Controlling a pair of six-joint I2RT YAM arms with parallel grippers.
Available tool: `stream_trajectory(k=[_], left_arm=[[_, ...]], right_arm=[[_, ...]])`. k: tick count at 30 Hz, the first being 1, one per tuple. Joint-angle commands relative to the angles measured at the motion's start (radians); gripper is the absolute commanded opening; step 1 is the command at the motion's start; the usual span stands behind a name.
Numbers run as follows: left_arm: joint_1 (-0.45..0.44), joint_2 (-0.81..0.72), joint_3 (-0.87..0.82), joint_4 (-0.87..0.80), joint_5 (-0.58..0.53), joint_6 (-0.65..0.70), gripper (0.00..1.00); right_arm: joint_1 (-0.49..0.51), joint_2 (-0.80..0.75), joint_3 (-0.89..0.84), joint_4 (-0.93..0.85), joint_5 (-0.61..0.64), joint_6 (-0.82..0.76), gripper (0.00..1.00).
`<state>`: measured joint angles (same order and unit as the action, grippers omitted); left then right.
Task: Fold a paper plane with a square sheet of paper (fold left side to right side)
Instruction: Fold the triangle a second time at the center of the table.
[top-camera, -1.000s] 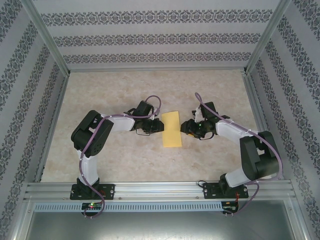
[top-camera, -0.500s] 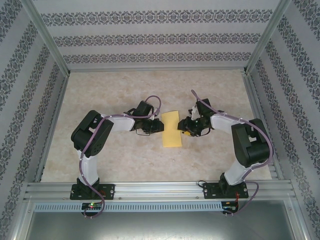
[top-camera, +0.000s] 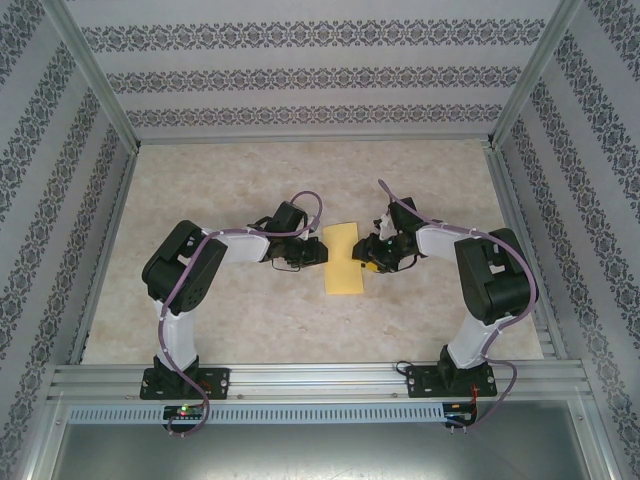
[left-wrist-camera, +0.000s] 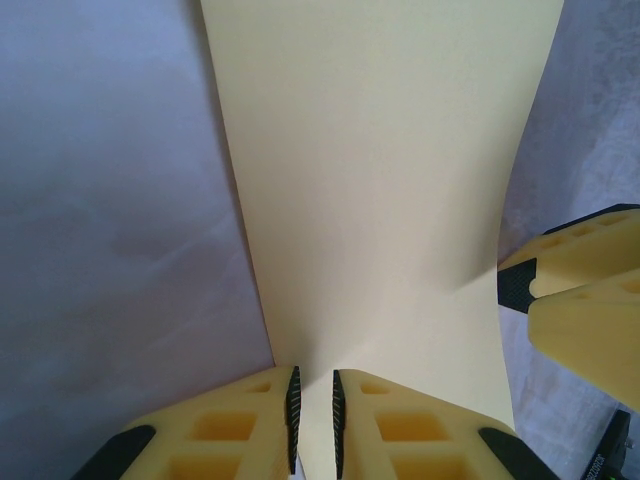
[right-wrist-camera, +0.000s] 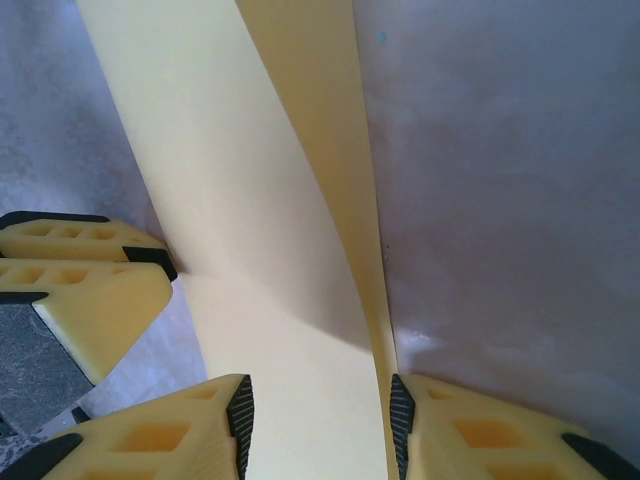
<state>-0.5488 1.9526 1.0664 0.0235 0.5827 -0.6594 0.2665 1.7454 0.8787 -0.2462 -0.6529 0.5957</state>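
At frame bottom, the left gripper (left-wrist-camera: 315, 405) is slightly open over the paper (left-wrist-camera: 380, 200), its far end cropped; the right gripper (right-wrist-camera: 320, 405) gapes around a raised flap.

Beige marbled tabletop (top-camera: 250, 320) w/ alu frame rails (top-camera: 320, 378), walls (top-camera: 320, 75) in striped, prob. floral-patterned wallpaper.
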Motion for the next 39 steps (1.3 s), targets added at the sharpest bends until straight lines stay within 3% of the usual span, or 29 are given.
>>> stream_trajectory(k=[1, 22, 39], left_arm=[[-0.007, 0.013, -0.012, -0.01, -0.008, 0.012, 0.21], [-0.008, 0.011, -0.012, -0.008, -0.004, 0.014, 0.2], [-0.008, 0.013, -0.004, -0.014, -0.006, 0.015, 0.2]], right_arm=[[0.011, -0.007, 0.026, -0.004, 0.02, -0.011, 0.45], [-0.01, 0.136, 0.172, 0.059, 0.04, -0.112, 0.47], [-0.027, 0.14, 0.181, 0.059, 0.051, -0.128, 0.5]])
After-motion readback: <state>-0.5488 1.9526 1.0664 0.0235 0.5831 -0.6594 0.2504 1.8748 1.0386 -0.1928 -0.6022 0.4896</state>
